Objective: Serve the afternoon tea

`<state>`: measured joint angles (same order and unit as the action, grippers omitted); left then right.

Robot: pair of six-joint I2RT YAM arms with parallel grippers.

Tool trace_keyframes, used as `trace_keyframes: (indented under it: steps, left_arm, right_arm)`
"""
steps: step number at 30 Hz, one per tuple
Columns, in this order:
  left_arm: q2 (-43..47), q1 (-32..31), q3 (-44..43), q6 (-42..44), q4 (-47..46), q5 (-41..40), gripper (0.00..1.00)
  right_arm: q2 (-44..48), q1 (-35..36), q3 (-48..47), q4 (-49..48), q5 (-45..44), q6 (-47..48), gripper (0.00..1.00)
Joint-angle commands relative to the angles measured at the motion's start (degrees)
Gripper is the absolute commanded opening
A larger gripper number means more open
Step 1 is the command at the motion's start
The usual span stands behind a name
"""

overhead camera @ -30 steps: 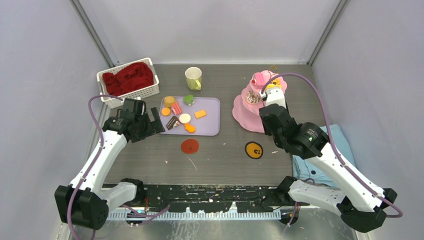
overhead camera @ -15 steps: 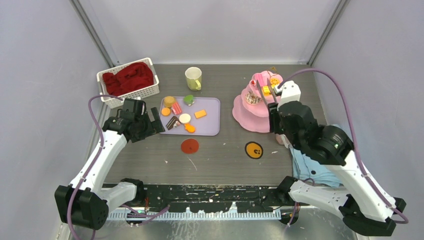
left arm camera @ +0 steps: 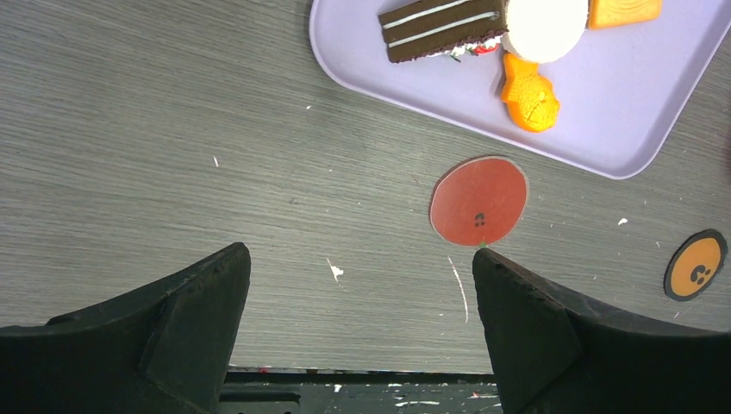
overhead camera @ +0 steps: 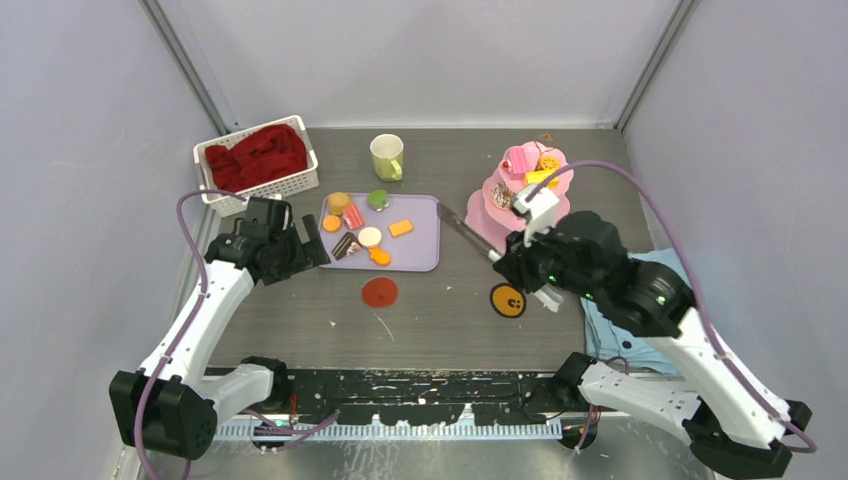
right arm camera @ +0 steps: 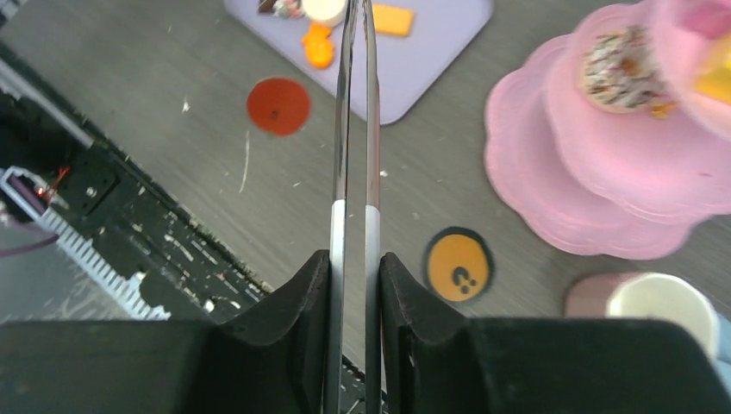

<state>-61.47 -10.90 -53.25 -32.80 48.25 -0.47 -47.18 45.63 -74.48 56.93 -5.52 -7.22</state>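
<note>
Now the right gripper [right arm camera: 355, 263] clamps slim silver metal tongs [right arm camera: 372, 228] nearly closed; the left gripper [left arm camera: 360, 259] gapes wide, empty.

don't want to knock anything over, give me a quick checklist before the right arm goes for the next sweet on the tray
1. Right gripper has the tongs: ok, shut on them.
2. Tongs empty: ok, no sweet shows between the blades.
3. Blades spread enough to take a sweet: not ok, they stand almost together.
4. Sweets waiting on the purple tray: ok, several, among them the orange fish.
5. Left gripper out of the way: ok, open, beside the tray's left edge.
6. Room on the pink stand: ok, its bottom tier looks bare.
</note>
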Motion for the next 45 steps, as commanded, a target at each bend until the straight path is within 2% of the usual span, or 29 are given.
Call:
trace_keyframes:
  steps: [1, 6, 11, 16, 22, 35, 45]
  left_arm:
    - [2.0, 0.1, -1.3, -0.3, -1.2, -0.2, 1.00]
    - [3.8, 3.3, -1.1, -0.6, 1.5, -1.1, 0.99]
    - [5.1, 6.1, -0.7, -0.9, 1.8, 0.6, 0.99]
    - [4.8, 6.1, -0.3, -0.9, 1.8, 1.5, 0.99]
    - [4.6, 6.1, 0.1, -0.5, 1.5, 2.0, 0.99]
    - [3.7, 6.1, -1.3, 1.3, 1.9, 1.0, 0.99]
    - [2.5, 6.1, -1.3, 1.8, 1.3, 1.2, 0.99]
  right_arm:
    - [-3.7, 0.4, 5.2, -12.3, 8.4, -0.4, 0.17]
    - [-8.0, 2.5, 9.7, -20.3, 4.5, -4.2, 0.24]
    - [-17.9, 5.7, 10.2, -26.1, -2.8, -6.3, 0.32]
    - [-26.4, 5.8, 8.8, -32.2, -2.7, -6.2, 0.40]
    - [-34.3, 6.1, 5.1, -37.8, -1.1, -4.8, 0.43]
    - [-47.5, 6.1, -3.2, -42.9, 0.2, -3.0, 0.52]
    - [-54.7, 6.2, -8.5, -43.1, 0.2, -2.6, 0.54]
